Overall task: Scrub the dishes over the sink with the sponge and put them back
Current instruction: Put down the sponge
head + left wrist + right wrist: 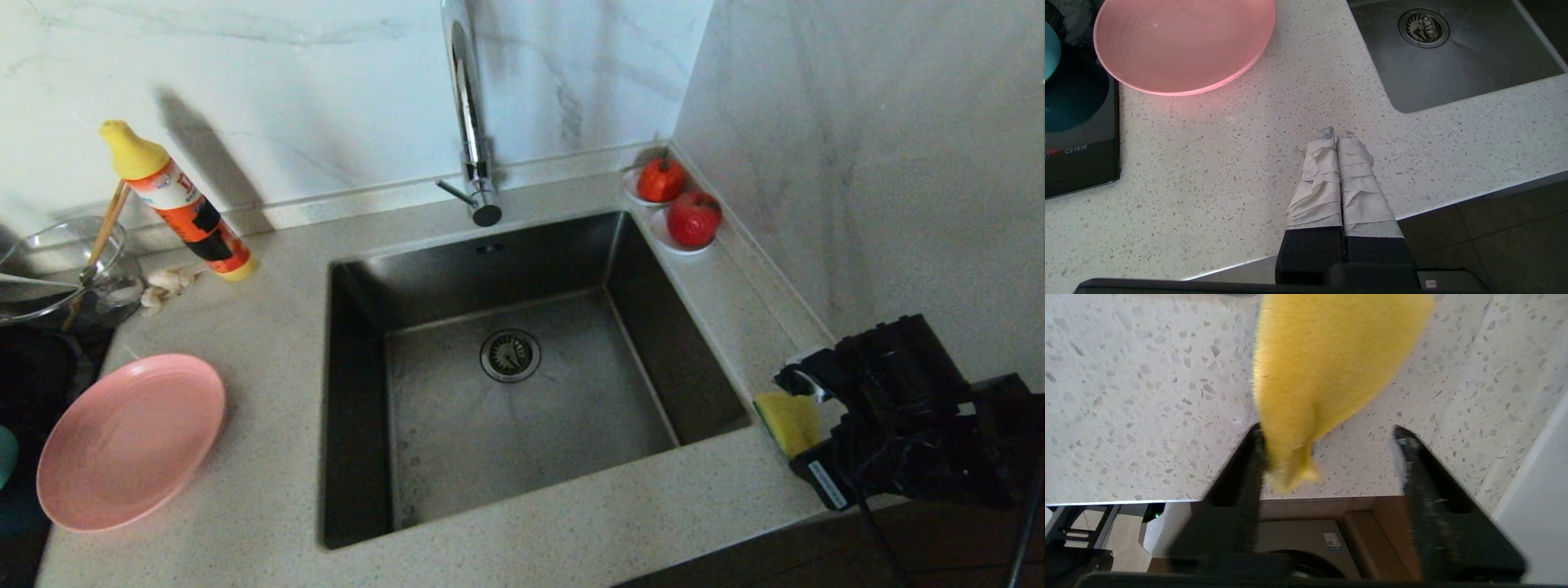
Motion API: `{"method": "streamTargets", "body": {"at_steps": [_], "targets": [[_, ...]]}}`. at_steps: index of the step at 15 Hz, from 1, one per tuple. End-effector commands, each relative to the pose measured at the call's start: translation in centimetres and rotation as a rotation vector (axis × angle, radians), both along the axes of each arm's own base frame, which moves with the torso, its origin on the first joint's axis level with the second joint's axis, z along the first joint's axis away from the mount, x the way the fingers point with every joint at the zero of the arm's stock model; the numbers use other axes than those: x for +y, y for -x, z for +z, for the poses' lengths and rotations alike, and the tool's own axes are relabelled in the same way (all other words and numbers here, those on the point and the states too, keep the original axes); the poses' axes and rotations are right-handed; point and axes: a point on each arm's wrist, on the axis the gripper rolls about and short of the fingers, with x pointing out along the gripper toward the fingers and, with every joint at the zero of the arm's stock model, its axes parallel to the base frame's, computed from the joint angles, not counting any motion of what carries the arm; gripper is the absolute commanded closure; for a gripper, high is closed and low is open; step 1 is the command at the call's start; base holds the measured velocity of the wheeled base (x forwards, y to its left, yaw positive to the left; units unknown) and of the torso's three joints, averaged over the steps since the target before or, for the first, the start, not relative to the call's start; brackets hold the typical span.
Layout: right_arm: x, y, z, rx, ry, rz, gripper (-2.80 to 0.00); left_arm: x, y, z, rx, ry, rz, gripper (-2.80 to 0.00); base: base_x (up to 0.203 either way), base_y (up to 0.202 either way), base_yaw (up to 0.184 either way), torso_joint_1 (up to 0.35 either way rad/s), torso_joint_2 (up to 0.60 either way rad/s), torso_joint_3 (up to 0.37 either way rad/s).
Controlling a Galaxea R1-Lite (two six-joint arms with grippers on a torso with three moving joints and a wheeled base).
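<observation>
The yellow sponge (pixel 788 420) lies at the counter's right end beside the sink (pixel 571 408). My right gripper (pixel 796 425) is around it, open. In the right wrist view the sponge (pixel 1331 367) leans against one black finger (pixel 1241 473), well clear of the other. The right gripper (pixel 1327 432) pinches nothing. The pink plate (pixel 131 441) rests left of the sink, with the teal bowl (pixel 4 457) at the frame edge. Brown chopsticks (pixel 106 229) stand in a glass bowl. My left gripper (pixel 1337 132) hangs shut over the counter's front edge, near the plate (pixel 1184 41).
A chrome tap (pixel 469 122) rises behind the sink. An orange detergent bottle (pixel 180 204) and the glass bowl (pixel 57 261) stand at the back left. Two saucers with red fruit (pixel 678 208) fill the back right corner. A black hob (pixel 1077 122) lies left; a marble wall closes the right side.
</observation>
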Motion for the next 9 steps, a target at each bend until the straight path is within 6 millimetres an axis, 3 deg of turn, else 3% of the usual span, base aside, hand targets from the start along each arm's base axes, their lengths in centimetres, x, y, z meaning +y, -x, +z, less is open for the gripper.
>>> {"method": "streamTargets", "body": {"at_steps": [1,9], "targets": [[0.06,-0.08,0.76,-0.03,-0.012,-0.001,-2.8,0.0,0.01,-0.01,0.0,-0.001,-0.001,0.0,0.0,0.0,0.0,0.0,0.0,0.0],[-0.31,0.81,0.68,-0.017,0.017,0.019,-2.8,0.0,0.0,-0.03,0.0,-0.001,-0.001,0.0,0.0,0.0,0.0,0.0,0.0,0.0]]}}
